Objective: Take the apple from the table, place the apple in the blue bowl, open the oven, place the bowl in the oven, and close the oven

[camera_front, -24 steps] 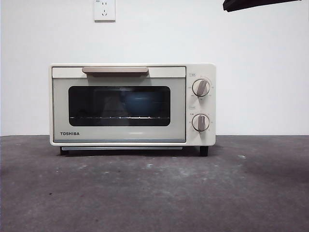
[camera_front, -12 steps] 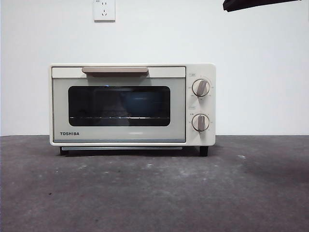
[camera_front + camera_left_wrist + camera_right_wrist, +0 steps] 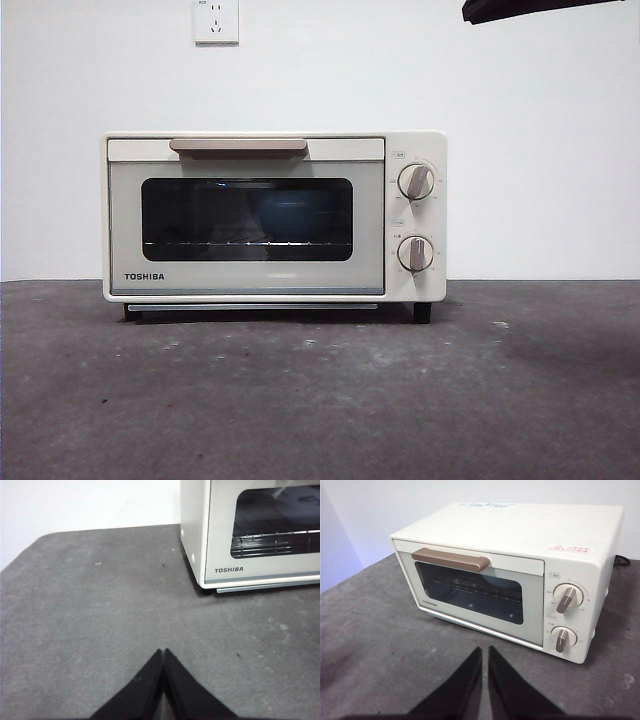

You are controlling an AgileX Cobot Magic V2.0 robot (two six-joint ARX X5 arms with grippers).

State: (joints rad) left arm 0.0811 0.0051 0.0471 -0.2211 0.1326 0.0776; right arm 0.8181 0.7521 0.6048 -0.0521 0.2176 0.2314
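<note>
The oven point(image 3: 275, 217) stands on the desk point(image 3: 320, 400) with its door shut, the beige bar handle point(image 3: 238, 146) lying flat along the top of the door and the two round knobs point(image 3: 416, 182) stacked one above the other at the side of the window; behind the dark glass a dim blue round shape shows on the wire rack, which reads as the blue bowl point(image 3: 285, 212), though the glass is too dark to make out the apple inside it.

The left gripper point(image 3: 163, 652) hangs over bare desk point(image 3: 100, 620) with its fingers point(image 3: 150, 672) pressed together at the tips and nothing between them; the oven point(image 3: 220, 540) sits well apart from those fingers, only its near corner and part of the window in that view, with a pale curve of the blue bowl point(image 3: 302, 507) faintly visible behind the glass.

The right gripper point(image 3: 484, 650) faces the front of the oven point(image 3: 520, 565) from above the desk point(image 3: 380, 645); its fingers point(image 3: 502, 672) stand almost together, a thin slit between them, holding nothing; they are well out in front of the door, clear of it and apart from the handle point(image 3: 451, 559).

In the front view only a black tip of an arm point(image 3: 530, 8) shows at a top corner; a white wall socket point(image 3: 216, 20) sits on the wall above the oven.
</note>
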